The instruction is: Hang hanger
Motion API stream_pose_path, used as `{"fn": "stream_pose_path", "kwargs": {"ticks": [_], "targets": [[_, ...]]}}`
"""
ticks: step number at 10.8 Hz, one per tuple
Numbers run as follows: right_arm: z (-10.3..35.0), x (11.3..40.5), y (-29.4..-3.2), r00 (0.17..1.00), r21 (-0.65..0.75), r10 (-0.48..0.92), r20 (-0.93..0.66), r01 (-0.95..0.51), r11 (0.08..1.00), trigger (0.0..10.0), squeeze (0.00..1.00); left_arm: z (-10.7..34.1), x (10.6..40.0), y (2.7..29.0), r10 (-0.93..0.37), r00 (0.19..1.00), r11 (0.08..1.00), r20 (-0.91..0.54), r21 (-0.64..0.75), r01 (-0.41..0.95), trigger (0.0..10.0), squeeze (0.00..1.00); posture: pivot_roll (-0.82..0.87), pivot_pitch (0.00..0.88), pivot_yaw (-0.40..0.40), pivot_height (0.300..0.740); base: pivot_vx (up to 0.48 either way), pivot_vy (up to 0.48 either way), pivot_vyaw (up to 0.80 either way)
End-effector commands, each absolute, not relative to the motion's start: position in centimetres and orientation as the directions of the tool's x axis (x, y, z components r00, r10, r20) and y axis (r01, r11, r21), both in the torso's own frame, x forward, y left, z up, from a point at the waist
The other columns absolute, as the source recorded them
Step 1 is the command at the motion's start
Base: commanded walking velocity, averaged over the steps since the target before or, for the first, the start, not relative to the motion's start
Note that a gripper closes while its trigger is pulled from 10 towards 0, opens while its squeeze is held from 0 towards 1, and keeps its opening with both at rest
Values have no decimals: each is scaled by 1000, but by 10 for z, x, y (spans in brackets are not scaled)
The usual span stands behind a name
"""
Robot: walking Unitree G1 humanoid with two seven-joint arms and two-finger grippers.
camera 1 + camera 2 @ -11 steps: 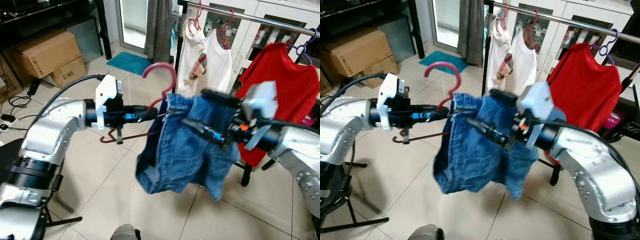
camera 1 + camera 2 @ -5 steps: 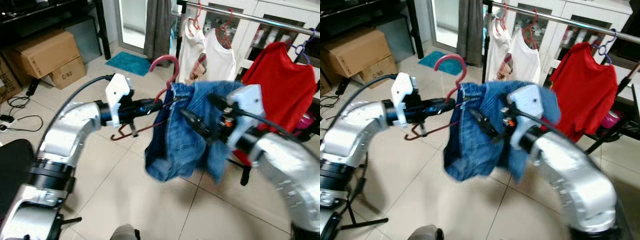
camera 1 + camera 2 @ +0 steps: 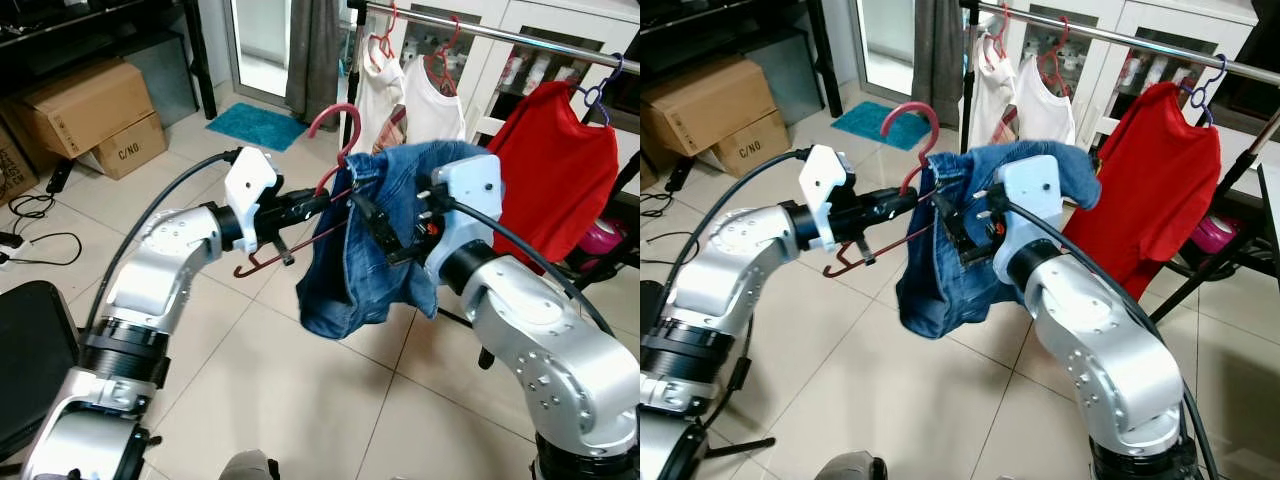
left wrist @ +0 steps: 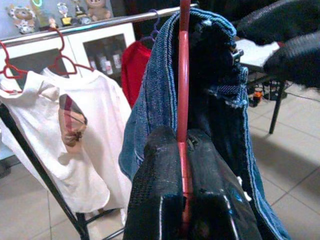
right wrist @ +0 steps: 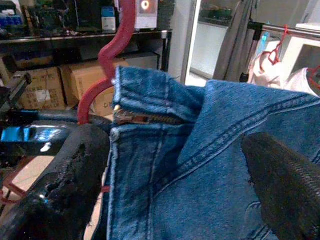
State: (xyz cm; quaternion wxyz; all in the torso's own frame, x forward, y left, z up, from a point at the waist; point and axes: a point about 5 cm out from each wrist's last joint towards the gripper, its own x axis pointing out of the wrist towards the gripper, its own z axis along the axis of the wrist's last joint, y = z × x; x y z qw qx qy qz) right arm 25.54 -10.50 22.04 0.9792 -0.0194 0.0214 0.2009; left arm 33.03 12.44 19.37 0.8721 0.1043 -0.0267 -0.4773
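Your clothes rail point(image 3: 520, 38) runs across the 1 o'clock corner of the head view, carrying two white shirts point(image 3: 405, 105) on red hangers and a red shirt point(image 3: 555, 165) on a purple one. Cardboard boxes point(image 3: 85, 115) sit at 10 o'clock on the tiled floor point(image 3: 270, 390).

At centre, blue denim shorts point(image 3: 365, 240) hang from the dark red hanger point(image 3: 335, 125). Its hook stands upward with the opening turned to 9 o'clock; its long bar slopes from the shorts down toward 8 o'clock, the free end ending in a small curl.

Your left gripper point(image 3: 320, 203) reaches in from 9 o'clock. The left wrist view shows what the head views do not: both fingers point(image 4: 160, 170) pressed together on the hanger's red stem, pinching it just below the waistband.

Your right gripper point(image 3: 385, 225) is at the front of the shorts. In the right wrist view its fingers point(image 5: 65, 175) stand spread wide, one at each side of the waistband and open zip, with the denim lying between them and the hook rising behind.
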Motion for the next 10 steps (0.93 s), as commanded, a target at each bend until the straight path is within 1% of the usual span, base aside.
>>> {"fn": "stream_pose_path", "kwargs": {"ticks": [1, 2, 3, 4, 5, 6, 8, 9, 10], "targets": [[225, 255, -101, 918, -49, 395, -41, -397, 916, 10000, 0, 208, 334, 118, -842, 540, 518, -12, 263, 814, 0, 0, 42, 26, 0, 740, 0, 0, 0], [225, 255, -100, 915, -54, 400, -43, -402, 914, 10000, 0, 207, 334, 117, -841, 542, 520, -12, 265, 812, 0, 0, 42, 26, 0, 740, 0, 0, 0], [223, 253, -94, 902, -96, 427, -59, -431, 897, 10000, 0, 207, 335, 113, -842, 539, 520, -4, 260, 814, 0, 0, 37, 25, 5, 740, 0, 0, 0], [219, 252, -90, 897, -130, 434, -80, -441, 888, 10000, 0, 208, 334, 109, -855, 519, 505, 7, 246, 827, 0, 0, 35, 25, 9, 740, 0, 0, 0], [214, 256, -91, 914, -142, 394, -96, -405, 903, 10000, 0, 207, 331, 104, -867, 499, 488, 15, 231, 842, 0, 0, 36, 26, 10, 740, 0, 0, 0], [210, 264, -97, 943, -154, 316, -107, -329, 932, 10000, 0, 207, 328, 101, -873, 488, 479, 17, 224, 849, 0, 0, 39, 28, 10, 740, 0, 0, 0], [205, 276, -116, 982, -192, 145, -118, -166, 967, 10000, 0, 205, 325, 102, -871, 491, 485, 22, 209, 849, 0, 0, 49, 28, 2, 740, 0, 0, 0], [205, 277, -120, 987, -186, 116, -114, -136, 973, 10000, 0, 205, 324, 102, -870, 492, 485, 22, 208, 849, 0, 0, 52, 27, 1, 740, 0, 0, 0], [206, 278, -123, 992, -168, 89, -90, -104, 980, 2980, 0, 204, 323, 103, -867, 497, 490, 19, 208, 847, 0, 0, 52, 26, 0, 740, 0, 0, 0]]}}
